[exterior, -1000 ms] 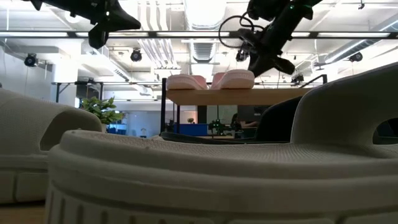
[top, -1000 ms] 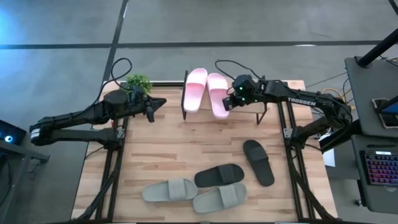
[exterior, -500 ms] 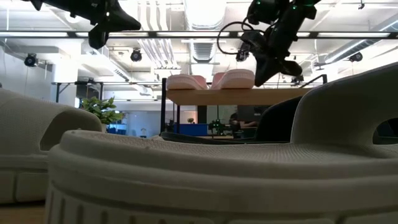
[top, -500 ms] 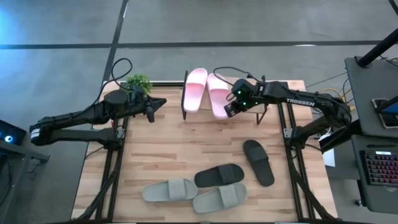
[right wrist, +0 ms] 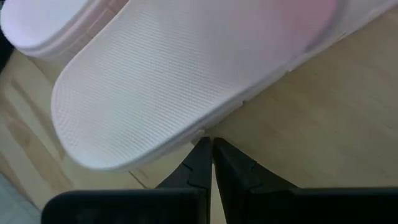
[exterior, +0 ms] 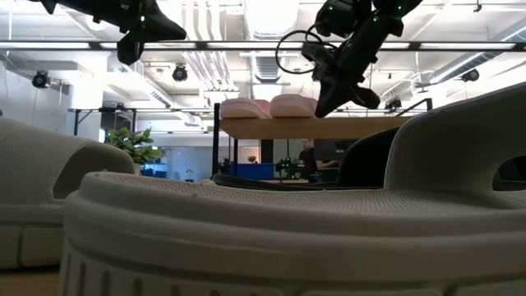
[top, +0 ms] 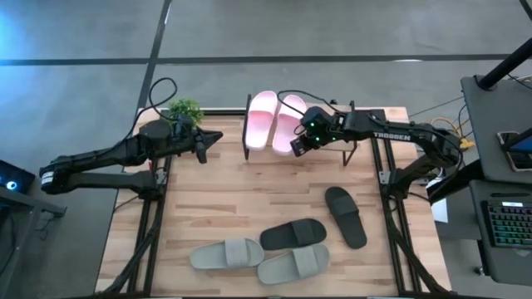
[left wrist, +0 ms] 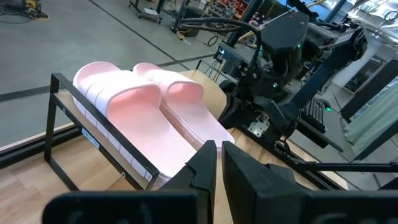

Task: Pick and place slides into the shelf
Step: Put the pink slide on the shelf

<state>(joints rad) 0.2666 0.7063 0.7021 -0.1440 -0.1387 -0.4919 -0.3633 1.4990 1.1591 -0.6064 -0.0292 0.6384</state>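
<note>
Two pale pink slides (top: 259,120) (top: 285,124) lie side by side, soles down, on the shelf's (top: 370,115) plank top at the table's far edge. My right gripper (top: 298,146) is shut, slanting down at the right-hand pink slide's (right wrist: 155,81) near end. My left gripper (top: 214,138) is shut and empty, held level above the table's far left, pointing at the shelf. Two black slides (top: 293,234) (top: 345,216) and two grey-green slides (top: 226,253) (top: 293,264) lie on the tabletop near its front. My right gripper's shut fingertips (right wrist: 202,151) meet the right-hand pink slide's outer side edge (right wrist: 198,134) close to its near end. The fingers come slanting down from the table's right. The slide lies flat on the shelf plank (right wrist: 323,112), alongside the other pink slide.
A small green plant (top: 184,110) stands at the table's far left corner. The shelf's right half (top: 374,116) is bare plank under my right arm. A desk with a keyboard (top: 507,224) stands off the table's right edge.
My right gripper has gone down and toward the table's left, staying shut, pushing the right-hand pink slide along the shelf top. That slide has slid left and now lies close against the other pink slide.
</note>
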